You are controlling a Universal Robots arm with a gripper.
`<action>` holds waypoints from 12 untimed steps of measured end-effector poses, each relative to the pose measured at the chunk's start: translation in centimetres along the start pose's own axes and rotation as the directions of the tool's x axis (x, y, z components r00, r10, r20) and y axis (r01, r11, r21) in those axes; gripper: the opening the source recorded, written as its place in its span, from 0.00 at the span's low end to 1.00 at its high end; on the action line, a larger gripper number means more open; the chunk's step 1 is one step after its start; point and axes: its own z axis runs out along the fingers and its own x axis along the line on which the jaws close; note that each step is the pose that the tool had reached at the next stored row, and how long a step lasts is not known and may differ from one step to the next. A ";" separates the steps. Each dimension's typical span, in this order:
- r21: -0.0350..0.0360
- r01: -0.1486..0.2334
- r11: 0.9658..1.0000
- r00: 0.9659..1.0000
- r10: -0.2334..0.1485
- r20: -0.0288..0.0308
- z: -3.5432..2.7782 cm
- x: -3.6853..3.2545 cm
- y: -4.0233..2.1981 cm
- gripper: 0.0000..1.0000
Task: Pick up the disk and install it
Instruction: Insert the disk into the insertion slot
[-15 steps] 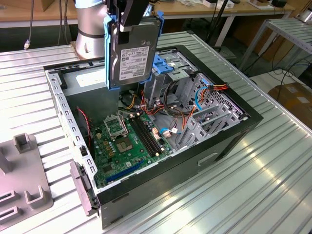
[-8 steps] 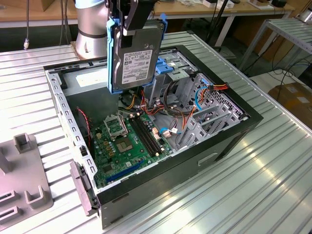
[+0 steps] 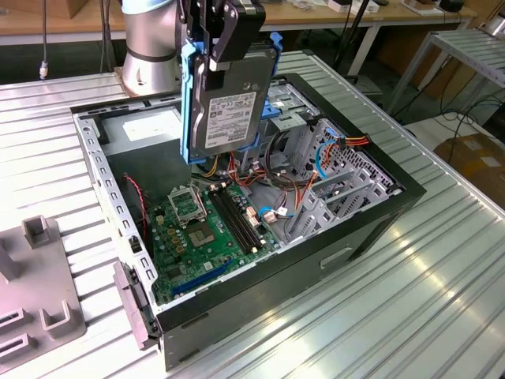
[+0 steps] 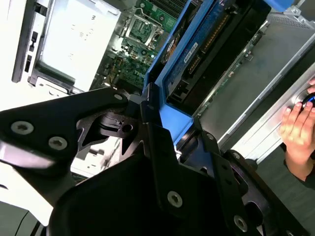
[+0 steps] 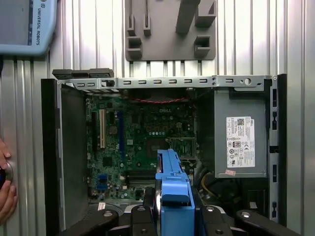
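The disk hangs upright above the open computer case, its white label facing the exterior view and blue rails along its sides. My gripper is shut on its upper end. In the second wrist view the black fingers clamp the blue rail, and the disk's dark underside faces sideways, toward the camera. The first wrist view shows the blue rail's edge between the fingers, above the green motherboard.
Inside the case are a grey power-supply box, a metal drive cage with a blue plastic top, and loose cables. A grey fixture lies on the ribbed table. A person's hand rests beside the case.
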 end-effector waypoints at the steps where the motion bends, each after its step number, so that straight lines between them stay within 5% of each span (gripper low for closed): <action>1: 0.000 0.000 1.000 1.000 0.000 0.000 0.06 0.70 -0.01 0.37; 12: 0.000 0.000 1.000 1.000 0.000 -0.004 0.31 5.13 -0.10 0.37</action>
